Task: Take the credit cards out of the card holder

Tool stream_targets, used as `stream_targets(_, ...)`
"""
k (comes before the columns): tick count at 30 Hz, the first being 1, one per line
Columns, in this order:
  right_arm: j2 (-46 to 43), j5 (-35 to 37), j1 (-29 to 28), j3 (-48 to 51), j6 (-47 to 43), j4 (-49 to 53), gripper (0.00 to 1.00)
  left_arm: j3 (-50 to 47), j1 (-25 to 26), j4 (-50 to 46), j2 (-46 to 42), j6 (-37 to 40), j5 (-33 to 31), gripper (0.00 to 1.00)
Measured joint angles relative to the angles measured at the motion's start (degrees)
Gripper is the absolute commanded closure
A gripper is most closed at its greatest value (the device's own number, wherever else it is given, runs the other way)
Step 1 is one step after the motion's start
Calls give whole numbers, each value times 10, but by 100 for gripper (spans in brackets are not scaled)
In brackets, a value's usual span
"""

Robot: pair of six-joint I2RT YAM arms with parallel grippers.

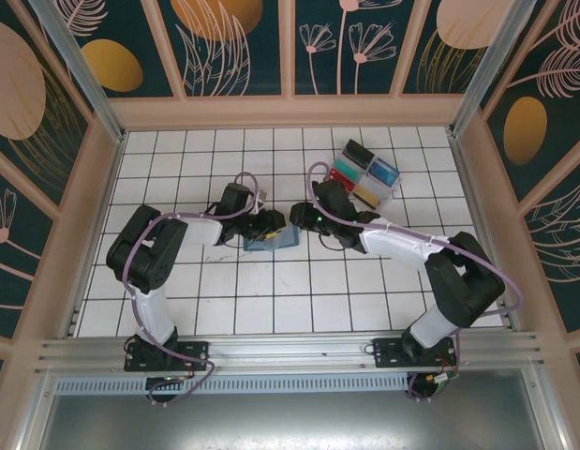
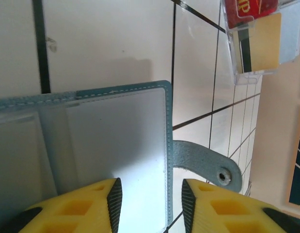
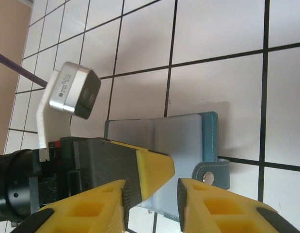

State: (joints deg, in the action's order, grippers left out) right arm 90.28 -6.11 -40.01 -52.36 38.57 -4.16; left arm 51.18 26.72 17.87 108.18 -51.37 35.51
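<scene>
The teal card holder (image 1: 274, 240) lies open on the white tiles between the two arms. Its pale grey-blue inner panel (image 2: 116, 141) and snap tab (image 2: 208, 162) show in the left wrist view. My left gripper (image 2: 151, 201) is open, its yellow fingers either side of the holder's stitched right edge. In the right wrist view the holder (image 3: 188, 136) lies under my open right gripper (image 3: 150, 201), with a left-arm finger (image 3: 154, 167) over it. From above, the left gripper (image 1: 267, 225) and right gripper (image 1: 303, 217) meet over the holder. I can make out credit cards in the clear tray at the back right.
A clear plastic tray (image 1: 369, 171) with coloured cards stands at the back right. In the left wrist view this tray (image 2: 256, 65) holds a red item with gold lettering and a yellow one. The left wrist camera (image 3: 74, 90) juts out near the holder.
</scene>
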Motion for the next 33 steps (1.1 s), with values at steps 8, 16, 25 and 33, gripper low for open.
stream_targets(8, 61, -13, -6, -38, 4, 20, 74, 3, 0, -88, -49, 28, -74, 85)
stream_targets(16, 120, -30, -26, -97, -3, 50, 74, 2, -7, -171, -140, 60, -157, 69)
stream_targets(25, 167, -43, -34, -124, -12, 91, 74, -27, -27, -185, -153, 57, -175, 60)
stream_targets(33, 184, -45, -39, -130, -22, 107, 73, -26, -27, -198, -131, 57, -176, 57)
